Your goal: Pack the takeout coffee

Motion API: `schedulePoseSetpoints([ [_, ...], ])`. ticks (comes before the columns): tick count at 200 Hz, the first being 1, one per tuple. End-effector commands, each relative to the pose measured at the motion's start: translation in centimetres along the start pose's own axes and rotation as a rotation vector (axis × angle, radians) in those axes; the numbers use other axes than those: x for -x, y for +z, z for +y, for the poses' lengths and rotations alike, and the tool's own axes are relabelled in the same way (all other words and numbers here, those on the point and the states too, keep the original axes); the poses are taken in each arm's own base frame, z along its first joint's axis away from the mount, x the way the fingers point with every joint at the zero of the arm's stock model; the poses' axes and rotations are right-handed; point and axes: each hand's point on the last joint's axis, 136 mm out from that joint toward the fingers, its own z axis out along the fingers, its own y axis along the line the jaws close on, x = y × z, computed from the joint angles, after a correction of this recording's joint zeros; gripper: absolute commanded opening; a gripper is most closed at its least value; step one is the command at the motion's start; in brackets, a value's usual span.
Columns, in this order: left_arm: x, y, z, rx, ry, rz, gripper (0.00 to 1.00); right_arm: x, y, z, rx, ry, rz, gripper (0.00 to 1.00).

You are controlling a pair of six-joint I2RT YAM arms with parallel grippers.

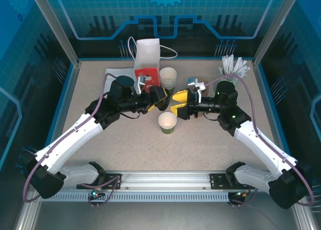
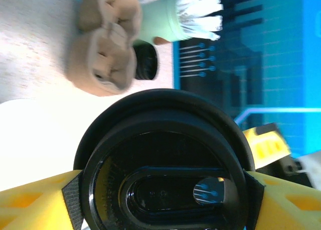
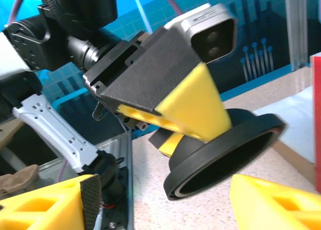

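Left end effector (image 1: 161, 97) clasps a black lid (image 2: 165, 159); right end effector (image 1: 174, 103) hangs released. The takeout coffee (image 1: 167, 122) stands uncovered mid-bench — capping and bagging seemingly remain.

Pale-green pot (image 2: 160, 23) of white sticks beside a blurred, perhaps cardboard, tray (image 2: 103, 54).

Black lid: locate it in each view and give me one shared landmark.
Top external: lid at centre, just beyond the cup.
Left wrist: lid lower centre, large, face-on.
Right wrist: lid centre-right, tilted.
Shared landmark: the left gripper clamping it.
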Motion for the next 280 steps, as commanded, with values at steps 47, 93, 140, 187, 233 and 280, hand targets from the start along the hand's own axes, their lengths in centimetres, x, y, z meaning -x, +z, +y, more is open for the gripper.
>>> schedulePoseSetpoints([
  [47,-1.2,1.0,6.8,0.431,0.287,0.027,0.78,-4.0,-6.5,-6.5,-0.487,0.218,0.098,1.00],
  [93,-2.4,3.8,8.4,0.613,0.437,0.076,0.78,-8.0,-11.6,-11.4,-0.825,0.380,0.178,1.00],
  [140,-3.5,6.3,9.8,0.740,0.533,0.120,0.78,-10.8,-14.9,-13.4,-1.052,0.414,0.268,1.00],
  [187,-4.1,8.1,10.6,0.799,0.582,0.146,0.78,-12.5,-16.4,-14.0,-1.120,0.457,0.289,1.00],
  [233,-4.4,9.3,11.0,0.810,0.590,0.163,0.79,-12.5,-16.3,-14.0,-1.111,0.468,0.286,1.00],
  [280,-4.8,9.8,11.5,0.815,0.587,0.179,0.80,-12.5,-16.1,-14.0,-1.102,0.475,0.281,1.00],
])
